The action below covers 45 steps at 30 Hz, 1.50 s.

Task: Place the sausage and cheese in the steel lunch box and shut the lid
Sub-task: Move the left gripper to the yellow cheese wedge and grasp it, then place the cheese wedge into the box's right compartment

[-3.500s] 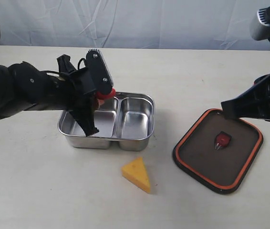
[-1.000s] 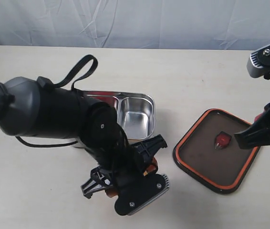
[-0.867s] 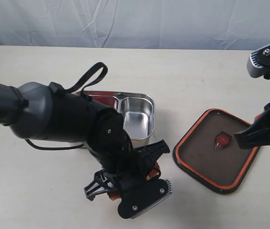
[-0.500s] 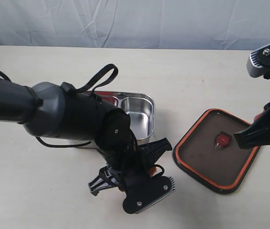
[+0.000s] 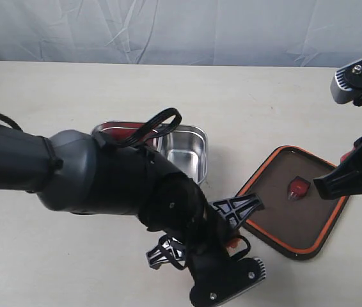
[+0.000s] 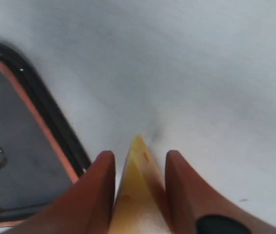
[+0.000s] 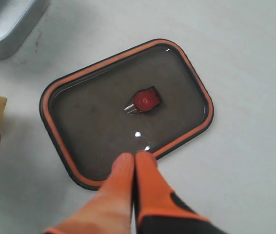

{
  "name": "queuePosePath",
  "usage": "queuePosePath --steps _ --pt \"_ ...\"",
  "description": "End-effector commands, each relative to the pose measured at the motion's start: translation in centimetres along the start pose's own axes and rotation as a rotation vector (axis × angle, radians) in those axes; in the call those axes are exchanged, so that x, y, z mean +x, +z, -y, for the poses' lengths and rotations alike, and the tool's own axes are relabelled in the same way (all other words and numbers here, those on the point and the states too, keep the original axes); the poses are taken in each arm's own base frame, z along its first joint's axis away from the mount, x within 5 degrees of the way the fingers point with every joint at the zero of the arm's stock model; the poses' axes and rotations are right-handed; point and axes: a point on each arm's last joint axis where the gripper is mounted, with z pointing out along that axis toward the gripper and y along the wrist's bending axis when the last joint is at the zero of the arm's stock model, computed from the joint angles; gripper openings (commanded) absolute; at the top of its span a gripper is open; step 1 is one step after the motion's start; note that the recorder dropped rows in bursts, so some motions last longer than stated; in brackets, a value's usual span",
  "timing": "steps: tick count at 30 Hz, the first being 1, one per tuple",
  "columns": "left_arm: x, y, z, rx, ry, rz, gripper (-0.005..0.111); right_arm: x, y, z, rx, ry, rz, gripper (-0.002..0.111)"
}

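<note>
Having left the sausage (image 5: 120, 130) in the steel lunch box (image 5: 184, 144), now pinching the cheese (image 6: 138, 204) in the left gripper (image 6: 140, 156) just beside the lid (image 7: 104, 126), with the right gripper (image 7: 135, 158) clenched empty above its rim: halfway done.

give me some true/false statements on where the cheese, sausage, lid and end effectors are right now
1. The cheese sits between the fingers of the left end effector. True.
2. The lid is on the box. False: it lies on the table, apart from the box, orange seal up.
3. The right end effector is shut and holds nothing. True.
4. The cheese is in the box. False: it is outside the box, near the lid.
5. The sausage lies on the lid. False: it shows red inside the box.
</note>
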Motion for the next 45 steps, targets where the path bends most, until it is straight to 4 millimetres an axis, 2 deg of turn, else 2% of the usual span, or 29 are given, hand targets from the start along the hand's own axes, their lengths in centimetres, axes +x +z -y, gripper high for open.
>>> queuePosePath --steps 1,6,10,24,30,40,42,45 --pt "-0.5 -1.1 -0.8 -0.053 -0.032 -0.001 0.0 0.0 -0.1 0.1 0.002 -0.005 0.012 -0.001" --pt "-0.2 -3.3 -2.5 -0.214 -0.065 -0.037 0.0 0.0 -0.1 0.1 0.003 -0.007 0.012 -0.001" --pt "0.6 -4.8 -3.6 -0.345 -0.216 -0.053 0.0 0.0 -0.2 0.1 0.005 -0.007 0.015 -0.001" --pt "7.3 -5.8 -2.5 -0.404 -0.546 -0.136 0.0 0.9 -4.5 1.8 0.001 0.051 0.256 -0.001" --pt "10.0 -5.3 -1.5 -0.42 -0.732 -0.157 0.0 1.1 -4.9 2.0 0.002 0.058 0.264 -0.001" --pt "10.7 -2.2 -0.4 -0.367 -0.791 -0.171 0.001 1.4 -4.8 2.1 0.014 0.06 0.232 -0.001" --pt "10.7 -1.9 -0.3 -0.361 -0.792 -0.171 0.007 1.5 -4.8 2.1 0.019 0.061 0.22 -0.001" --pt "10.7 -1.9 -0.3 -0.366 -0.814 -0.168 0.023 1.7 -4.8 2.2 0.029 0.06 0.203 -0.001"
